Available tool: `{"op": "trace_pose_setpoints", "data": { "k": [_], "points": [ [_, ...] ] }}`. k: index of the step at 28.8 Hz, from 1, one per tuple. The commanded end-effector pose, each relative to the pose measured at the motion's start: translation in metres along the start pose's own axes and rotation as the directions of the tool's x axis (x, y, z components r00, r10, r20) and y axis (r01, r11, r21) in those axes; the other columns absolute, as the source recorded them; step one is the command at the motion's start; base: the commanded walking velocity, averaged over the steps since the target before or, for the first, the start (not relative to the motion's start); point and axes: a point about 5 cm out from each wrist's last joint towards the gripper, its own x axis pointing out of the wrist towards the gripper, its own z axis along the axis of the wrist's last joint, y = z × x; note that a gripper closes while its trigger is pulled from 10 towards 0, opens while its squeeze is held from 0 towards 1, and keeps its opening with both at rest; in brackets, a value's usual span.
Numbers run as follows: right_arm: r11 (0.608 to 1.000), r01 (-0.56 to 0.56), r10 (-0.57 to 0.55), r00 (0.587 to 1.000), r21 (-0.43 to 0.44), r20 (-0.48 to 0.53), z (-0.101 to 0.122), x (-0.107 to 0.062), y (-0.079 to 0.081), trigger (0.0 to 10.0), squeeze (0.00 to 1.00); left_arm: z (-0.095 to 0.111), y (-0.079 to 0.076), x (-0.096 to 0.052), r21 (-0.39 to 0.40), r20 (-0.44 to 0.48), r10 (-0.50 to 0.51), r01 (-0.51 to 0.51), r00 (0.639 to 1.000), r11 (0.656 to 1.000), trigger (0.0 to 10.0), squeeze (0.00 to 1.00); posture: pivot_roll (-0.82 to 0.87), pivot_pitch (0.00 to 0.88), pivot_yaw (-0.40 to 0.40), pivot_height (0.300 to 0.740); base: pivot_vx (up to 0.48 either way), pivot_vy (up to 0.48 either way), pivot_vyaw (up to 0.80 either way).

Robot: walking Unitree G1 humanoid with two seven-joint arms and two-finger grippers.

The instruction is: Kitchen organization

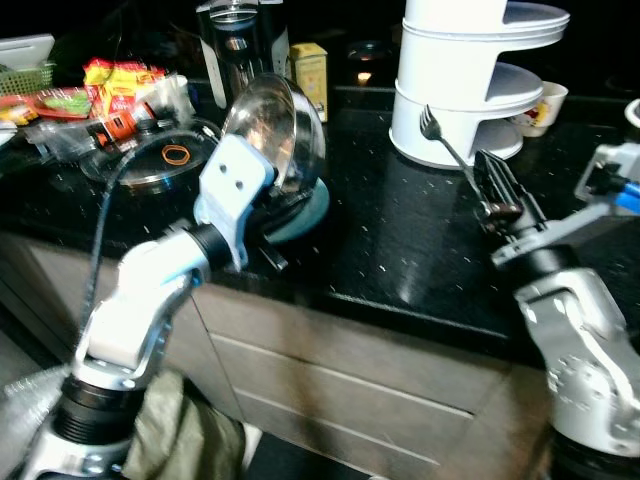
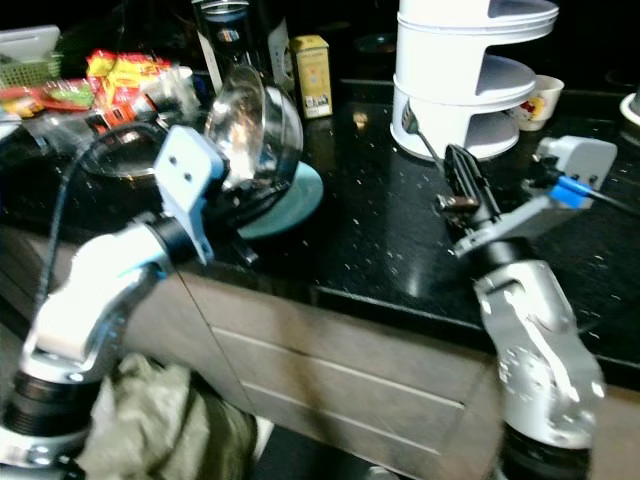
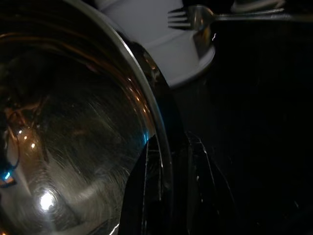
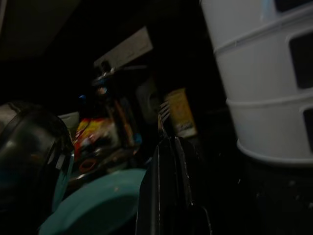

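My left gripper (image 1: 285, 215) is shut on the rim of a shiny steel bowl (image 1: 272, 130), holding it tilted on edge above a teal plate (image 1: 308, 215) on the black counter (image 1: 400, 250). The bowl's inside (image 3: 73, 137) shows close in the left wrist view, with one black finger (image 3: 146, 191) across its rim. My right gripper (image 1: 498, 190) is shut on the handle of a fork (image 1: 436, 132), held above the counter with its tines up, in front of the white tiered rack (image 1: 460, 90). The fork's tines (image 4: 163, 113) rise above the dark fingers (image 4: 168, 191).
Snack packets (image 1: 125, 90) and a glass pot lid (image 1: 160, 155) lie at the back left. A dark kettle (image 1: 240, 45), a yellow box (image 1: 312, 75) and a small printed cup (image 1: 545, 105) stand at the back. Cabinet drawers (image 1: 340, 370) face below the counter edge.
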Motion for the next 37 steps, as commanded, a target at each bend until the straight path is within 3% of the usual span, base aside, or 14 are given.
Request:
{"op": "trace_pose_setpoints", "data": {
  "k": [1,9,30,37],
  "points": [
    [1.000,-0.001,0.001,1.000,-0.001,-0.004,-0.001,0.000,0.001,10.0,0.00,0.003,0.001,0.000,0.019,0.005,0.011,-0.011,1.000,1.000,10.0,0.00,-0.03,0.000,0.040,0.740,-0.315,0.000,0.00],
    [1.000,0.001,-0.001,1.000,-0.007,-0.012,-0.003,0.000,0.002,10.0,0.00,0.003,0.002,-0.001,0.009,0.011,0.020,-0.021,1.000,1.000,10.0,0.00,-0.03,0.000,0.042,0.740,-0.192,0.000,-0.26],
    [1.000,-0.010,0.010,1.000,-0.005,-0.025,-0.005,0.003,0.004,10.0,0.00,0.000,0.026,-0.005,0.094,0.014,0.239,-0.240,0.971,0.966,10.0,0.00,-0.02,0.000,0.034,0.740,0.000,0.000,-0.80],
    [0.999,-0.028,0.028,1.000,-0.016,-0.014,-0.004,0.003,0.006,10.0,0.00,-0.001,0.035,-0.007,0.063,0.006,0.303,-0.302,0.953,0.951,10.0,0.00,-0.02,0.000,0.031,0.740,0.000,-0.049,-0.57]
  ]
}}
